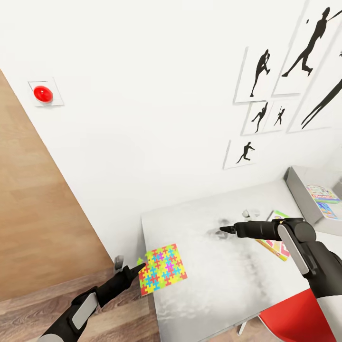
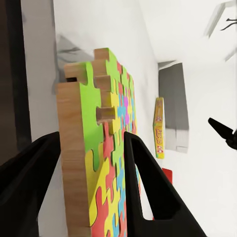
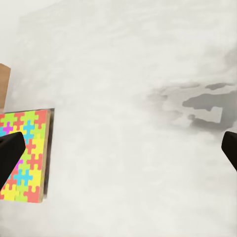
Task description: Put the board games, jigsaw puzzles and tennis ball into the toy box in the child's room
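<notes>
Head view: left claw (image 1: 140, 266) grips jigsaw puzzle (image 1: 163, 269) at its edge, over the left edge of the counter (image 1: 218, 275). Right claw (image 1: 223, 230) hovers above mid-counter, spread not readable here. Board game (image 1: 274, 242) lies flat behind right arm; toy box (image 1: 304, 194) sits at far right with printed boxes inside.

Left wrist view: fingers (image 2: 148, 192) clamp both faces of the puzzle (image 2: 106, 163); board game (image 2: 159, 127) beyond.

Right wrist view: fingertips (image 3: 10, 158) sit wide apart, nothing between; puzzle (image 3: 25, 155) at counter edge.

The jigsaw puzzle (image 1: 163, 269) is yellow, pink, blue, green and orange; the chair (image 1: 290, 319) red.
</notes>
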Available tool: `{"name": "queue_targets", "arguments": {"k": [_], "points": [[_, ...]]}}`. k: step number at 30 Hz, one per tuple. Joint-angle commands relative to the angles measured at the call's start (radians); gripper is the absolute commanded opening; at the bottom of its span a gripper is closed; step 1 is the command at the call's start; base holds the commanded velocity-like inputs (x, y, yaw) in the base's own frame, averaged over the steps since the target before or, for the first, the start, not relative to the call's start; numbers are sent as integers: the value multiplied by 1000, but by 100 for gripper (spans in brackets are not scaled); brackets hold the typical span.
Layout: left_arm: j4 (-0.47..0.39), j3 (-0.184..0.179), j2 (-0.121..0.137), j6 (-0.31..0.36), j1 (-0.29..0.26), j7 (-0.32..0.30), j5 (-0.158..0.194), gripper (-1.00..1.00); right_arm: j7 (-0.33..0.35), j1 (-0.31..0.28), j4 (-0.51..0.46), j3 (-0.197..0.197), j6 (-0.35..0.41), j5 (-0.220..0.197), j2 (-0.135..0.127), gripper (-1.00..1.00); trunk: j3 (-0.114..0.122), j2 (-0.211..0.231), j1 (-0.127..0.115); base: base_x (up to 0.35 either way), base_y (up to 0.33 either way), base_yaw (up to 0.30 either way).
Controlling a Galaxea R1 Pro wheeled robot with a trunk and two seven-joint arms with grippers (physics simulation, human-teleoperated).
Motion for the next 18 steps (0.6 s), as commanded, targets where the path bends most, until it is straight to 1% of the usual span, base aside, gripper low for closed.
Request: {"name": "queue_targets", "arguments": {"k": [1,6,12,15,16,18], "points": [[0,-5,1,7,-1,-3,10,-100,7,-1,0,0,3,6,-1,100,-1,-1,0,0,0,0],[0,-5,1,6,0,-12,10,-100,7,0,-1,-1,3,6,-2,100,-1,-1,0,0,0,0],[-7,-5,0,5,0,-24,11,-100,8,17,-22,-6,3,5,-7,100,-1,-1,0,0,0,0],[-41,-5,0,7,3,-35,11,-100,18,35,-62,-9,3,5,-10,100,-1,-1,0,0,0,0],[-41,-5,0,7,3,-35,11,-100,18,35,-62,-9,3,5,-10,100,-1,-1,0,0,0,0],[-89,-5,1,15,7,-39,13,-100,32,54,-96,-14,3,5,-12,100,-1,-1,0,0,0,0]]}}
